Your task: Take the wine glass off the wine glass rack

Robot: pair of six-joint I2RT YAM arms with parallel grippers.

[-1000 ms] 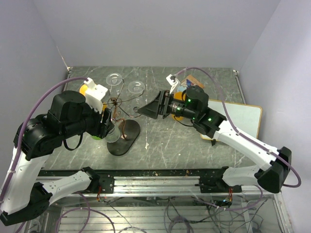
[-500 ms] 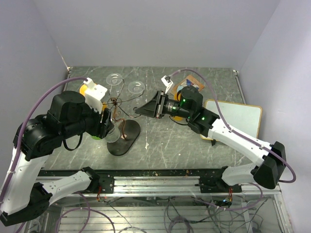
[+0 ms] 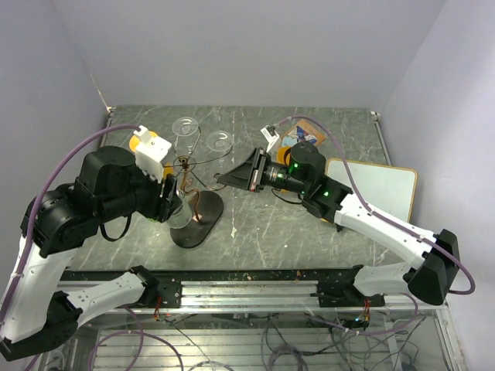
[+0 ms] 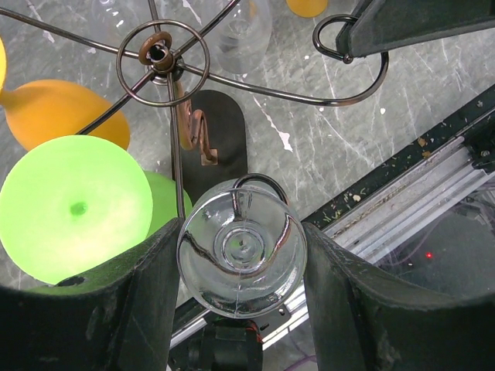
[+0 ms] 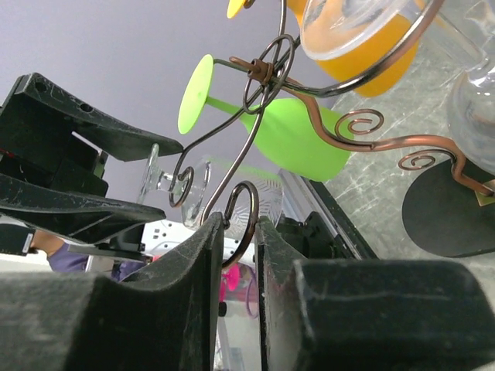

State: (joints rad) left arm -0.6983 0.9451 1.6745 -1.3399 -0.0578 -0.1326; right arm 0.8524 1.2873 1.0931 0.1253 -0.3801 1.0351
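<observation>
1. Wine glass [image 4: 241, 255], clear, hangs by its foot from a wire loop on the near side of the wine glass rack [image 4: 158, 52]. The left pincer [image 4: 240, 226] grasps it, with a finger pressed against each side.
2. The right pincer [image 5: 240, 224] is clenched on the curled end of another rack arm, apparently to steady the stand.
3. Likely trouble: the foot sits inside the loop, so a pull that misses the loop's open mouth would catch the wire. That could drag or tip the whole rack on its dark base [image 3: 197, 220].
4. The thin wire may also slip between the right fingers, and the stand would then swing free.
5. A green glass [image 4: 73, 205] hangs just beside the left finger, with an orange glass [image 4: 54, 112] behind it. A sideways move toward them risks a knock.
6. Open room lies toward the near edge, where the rail [image 4: 402, 209] runs. There is also bare desk [image 3: 263, 224] between the base and the right arm, but the far side is crowded with wire arms.
</observation>
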